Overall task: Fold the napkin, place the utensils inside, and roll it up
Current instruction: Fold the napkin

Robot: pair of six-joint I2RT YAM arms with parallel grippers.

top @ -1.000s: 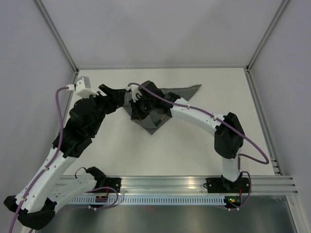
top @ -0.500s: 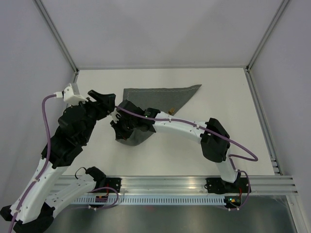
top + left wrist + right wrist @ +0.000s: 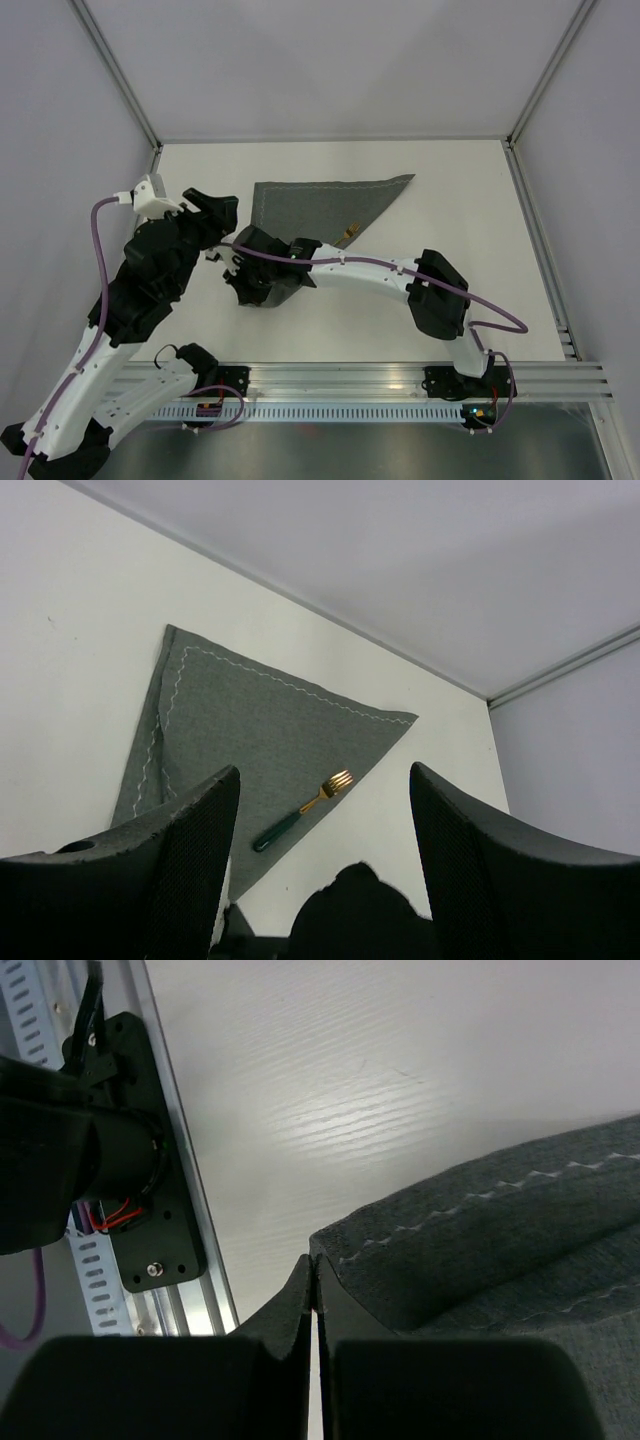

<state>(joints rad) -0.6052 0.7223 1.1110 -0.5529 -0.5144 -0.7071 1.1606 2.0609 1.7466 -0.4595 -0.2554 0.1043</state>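
Plainly the fold is the step in hand. The napkin (image 3: 320, 200) lies toward the far middle of the bench (image 3: 480, 260) as a dark triangle, its long stitched hem running along the far side and its body narrowing toward the near left. There the right fingers (image 3: 285, 1325) are clenched on it. The right wrist view shows them pressed flat together with a doubled lip of cloth caught between them, and the stitched line rides just above the pinch. The left fingers (image 3: 190, 860) stand spread wide, grasping nothing, hovering just left of the napkin's far-left corner and looking down over it.

A fork (image 3: 300, 810) with gold tines and a green handle rests at the napkin's sloping right edge. Whether its tines lie on cloth or on bare bench is hard to tell.

To do this well, I would judge:
- hold the pinch tight and carry the corner low, so the cloth lays over itself rather than bunching
- bring the carried hem down parallel to a hem already lying flat, using the stitching as the guide
- let go only once the corner lies flat
- watch the fork, since any drag on the sheet could slide it off the edge
- bring the free left fingers down on the far-left corner, if needed, to pin the sheet against sliding
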